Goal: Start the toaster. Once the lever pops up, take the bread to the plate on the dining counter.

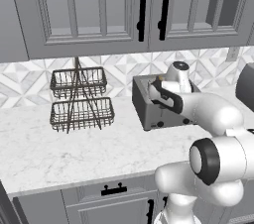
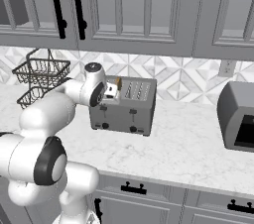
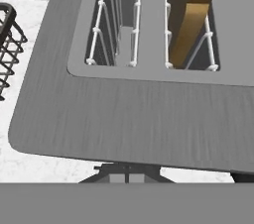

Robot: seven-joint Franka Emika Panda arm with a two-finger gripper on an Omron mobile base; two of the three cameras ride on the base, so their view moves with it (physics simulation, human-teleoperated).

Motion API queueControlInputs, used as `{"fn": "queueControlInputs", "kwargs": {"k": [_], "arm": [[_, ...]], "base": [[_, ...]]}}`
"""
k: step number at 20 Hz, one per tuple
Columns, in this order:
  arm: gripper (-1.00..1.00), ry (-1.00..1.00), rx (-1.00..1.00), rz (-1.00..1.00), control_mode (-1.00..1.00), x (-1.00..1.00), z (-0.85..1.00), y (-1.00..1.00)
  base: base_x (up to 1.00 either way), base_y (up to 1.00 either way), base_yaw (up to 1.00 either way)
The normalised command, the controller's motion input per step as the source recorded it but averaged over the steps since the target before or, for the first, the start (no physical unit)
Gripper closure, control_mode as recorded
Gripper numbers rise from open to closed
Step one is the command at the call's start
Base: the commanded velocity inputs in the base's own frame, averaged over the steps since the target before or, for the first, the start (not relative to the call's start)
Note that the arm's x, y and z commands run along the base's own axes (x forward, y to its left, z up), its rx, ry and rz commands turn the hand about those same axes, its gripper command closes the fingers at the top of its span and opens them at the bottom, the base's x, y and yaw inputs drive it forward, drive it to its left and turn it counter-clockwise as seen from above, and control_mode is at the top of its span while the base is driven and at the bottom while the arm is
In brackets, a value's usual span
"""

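The grey four-slot toaster (image 2: 130, 109) stands on the marble counter by the backsplash. From above, the toaster (image 3: 124, 119) shows part of its top and two of its four slots. The tan bread (image 3: 194, 10) stands in the second slot from the left, and a bit of the bread (image 2: 118, 82) sticks up beside my hand. My gripper (image 2: 111, 92) hovers over the toaster's front left corner, shut and holding nothing. Its dark tips (image 3: 127, 172) hang just past the front edge. A small black lever (image 2: 104, 108) sits on the front face below the hand. The plate and the dining counter are out of view.
A two-tier black wire basket rack (image 1: 79, 100) stands left of the toaster (image 1: 145, 106). A dark grey boxy appliance (image 2: 239, 116) sits at the right on the same counter (image 2: 178, 153). Grey wall cabinets (image 1: 99, 10) hang overhead.
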Motion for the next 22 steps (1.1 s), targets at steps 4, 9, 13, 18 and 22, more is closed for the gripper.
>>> {"fn": "queueControlInputs", "kwargs": {"k": [4,9,13,18,22], "arm": [[1.00,0.00,0.00,0.00,-1.00,0.12,-0.16,-0.04],[1.00,0.00,0.00,0.00,-1.00,0.09,-0.27,0.00],[1.00,0.00,0.00,0.00,-1.00,0.07,-0.26,0.00],[1.00,0.00,0.00,0.00,-1.00,0.00,-0.27,0.00],[1.00,0.00,0.00,-0.01,-1.00,0.00,-0.19,0.00]], "base": [[0.00,0.00,0.00],[0.00,0.00,0.00],[0.00,0.00,0.00],[0.00,0.00,0.00],[0.00,0.00,0.00]]}}
